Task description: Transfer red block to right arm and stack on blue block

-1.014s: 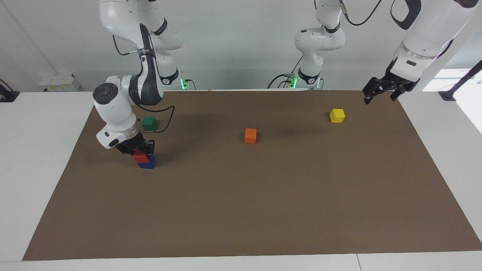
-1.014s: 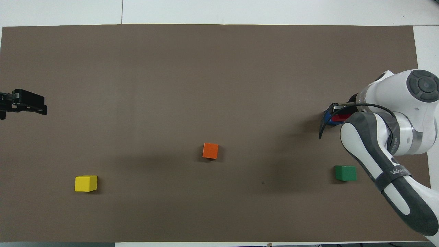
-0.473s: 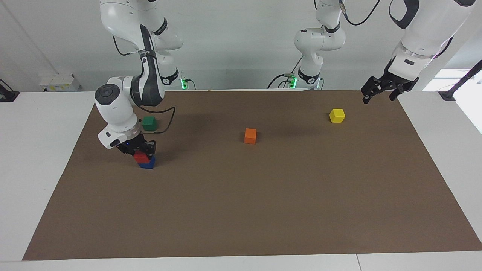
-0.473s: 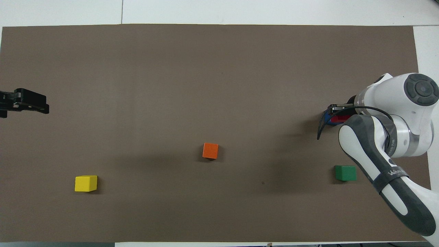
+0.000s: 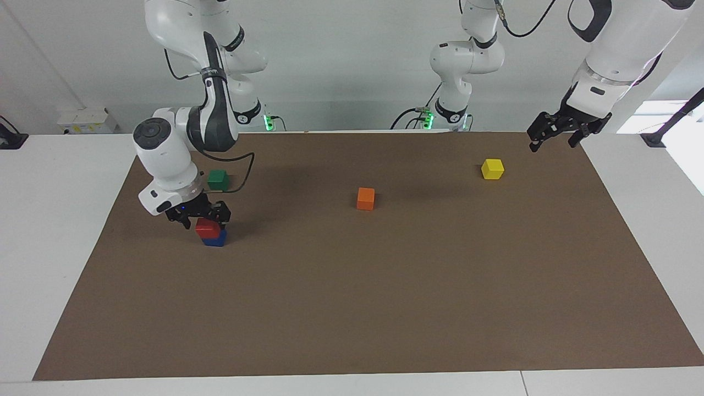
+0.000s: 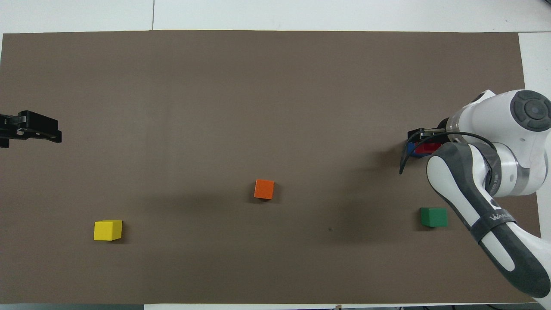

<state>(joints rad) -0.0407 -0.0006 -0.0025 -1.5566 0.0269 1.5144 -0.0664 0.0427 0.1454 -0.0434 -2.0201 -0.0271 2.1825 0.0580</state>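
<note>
The red block (image 5: 207, 226) sits on top of the blue block (image 5: 214, 238) toward the right arm's end of the counter (image 5: 55, 220), on the brown mat (image 5: 385, 286), the pair stacked slightly askew. The right gripper (image 5: 199, 216) hangs just over the stack with its fingers now spread apart on either side of the red block's top; a second ago they were pinched tight on that block, and the wrist has since lifted a little. From overhead only a sliver of red and blue shows beside the right arm (image 6: 495, 172). The left gripper (image 5: 555, 132) hovers over the mat's edge at the left arm's end, fingers spread as before. The green block (image 5: 218, 180) lies nearer to the robots than the stack, while the orange block (image 5: 366, 198) and the yellow block (image 5: 492, 169) lie where they did.
</note>
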